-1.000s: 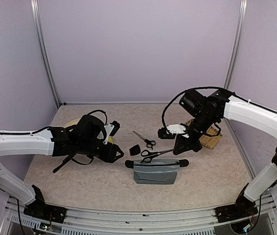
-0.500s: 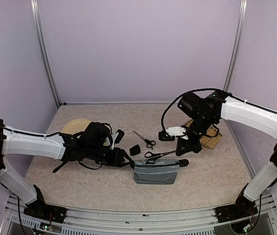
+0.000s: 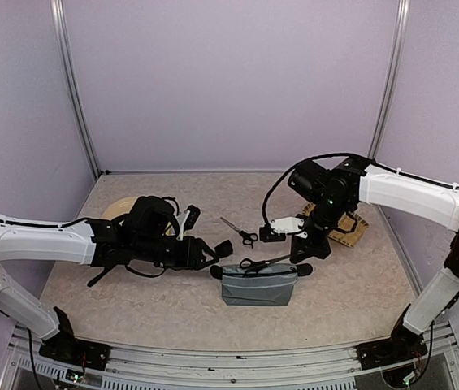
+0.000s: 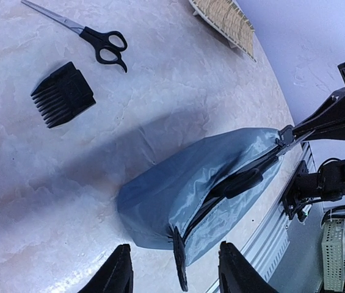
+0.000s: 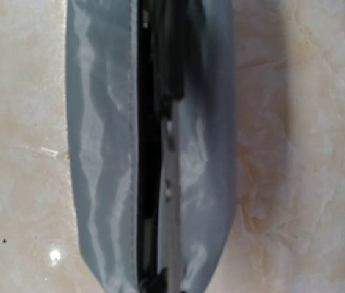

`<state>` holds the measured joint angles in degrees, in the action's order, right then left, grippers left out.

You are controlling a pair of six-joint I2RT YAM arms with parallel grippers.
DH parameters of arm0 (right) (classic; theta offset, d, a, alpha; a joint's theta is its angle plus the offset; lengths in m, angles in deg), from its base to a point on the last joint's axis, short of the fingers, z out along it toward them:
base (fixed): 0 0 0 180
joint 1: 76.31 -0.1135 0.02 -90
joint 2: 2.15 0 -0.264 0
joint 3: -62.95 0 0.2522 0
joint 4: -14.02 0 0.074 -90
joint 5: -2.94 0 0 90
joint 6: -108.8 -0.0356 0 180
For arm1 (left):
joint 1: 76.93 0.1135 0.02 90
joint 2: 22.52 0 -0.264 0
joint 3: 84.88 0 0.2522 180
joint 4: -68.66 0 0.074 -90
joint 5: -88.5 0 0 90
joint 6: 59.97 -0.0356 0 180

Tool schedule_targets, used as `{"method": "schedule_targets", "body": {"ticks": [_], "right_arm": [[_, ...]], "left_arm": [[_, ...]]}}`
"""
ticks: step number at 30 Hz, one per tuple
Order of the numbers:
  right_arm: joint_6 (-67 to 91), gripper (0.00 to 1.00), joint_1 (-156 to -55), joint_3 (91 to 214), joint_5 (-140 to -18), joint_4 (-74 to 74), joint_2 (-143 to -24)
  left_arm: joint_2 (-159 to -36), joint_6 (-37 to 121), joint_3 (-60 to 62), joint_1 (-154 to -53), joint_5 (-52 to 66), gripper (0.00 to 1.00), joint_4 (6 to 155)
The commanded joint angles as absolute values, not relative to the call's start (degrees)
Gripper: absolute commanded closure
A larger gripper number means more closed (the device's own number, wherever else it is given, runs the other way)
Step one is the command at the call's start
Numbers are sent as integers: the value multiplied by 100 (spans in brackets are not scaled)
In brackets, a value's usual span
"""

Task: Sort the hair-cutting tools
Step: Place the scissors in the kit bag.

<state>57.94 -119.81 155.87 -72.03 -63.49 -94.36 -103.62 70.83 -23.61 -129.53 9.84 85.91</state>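
Note:
A grey zip pouch (image 3: pixel 259 286) lies at the front centre, its slit (image 5: pixel 148 152) gaping. My right gripper (image 3: pixel 300 253) is shut on the blade end of one pair of scissors (image 3: pixel 257 262). Its silver blade (image 5: pixel 169 201) and black handles (image 4: pixel 242 180) lie in the slit. My left gripper (image 3: pixel 211 262) is open at the pouch's left end. Its fingers (image 4: pixel 116 273) straddle the black end tab (image 4: pixel 179 259) without touching it. The other scissors (image 3: pixel 241 231) and the small black piece (image 3: pixel 224 248) lie behind the pouch. A long black comb (image 3: pixel 103 274) pokes out under the left forearm. The clipper is out of view.
A round beige plate (image 3: pixel 118 209) sits at the back left, partly hidden by the left arm. A woven tray (image 3: pixel 349 233) lies at the right behind the right arm. The table's metal front rail (image 4: pixel 282 244) runs close to the pouch.
My left gripper has reached right, up to the pouch's left end. My right gripper has moved the scissors slightly down, at the pouch's slit.

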Motion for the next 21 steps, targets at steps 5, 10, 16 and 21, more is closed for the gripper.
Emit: {"method": "schedule_targets", "body": {"ticks": [5,10,16,21], "right_arm": [[5680,100,-12270,15562,-7344,-6105,-9672],[5654,100,-12435,15607,-7349,-6032,-9852],[5558,100,-12625,15628,-7390,-5937,-10052],[5467,100,-12772,15702,-7396,-5846,-10212]], "left_arm": [[-10732,7258,-2156,-13114,1308,57,8642],[-11022,7271,-2124,-13208,1346,71,8561],[-11100,7366,-2176,-13239,1439,100,8293],[-11095,7404,-2217,-13248,1523,100,8159]]}}
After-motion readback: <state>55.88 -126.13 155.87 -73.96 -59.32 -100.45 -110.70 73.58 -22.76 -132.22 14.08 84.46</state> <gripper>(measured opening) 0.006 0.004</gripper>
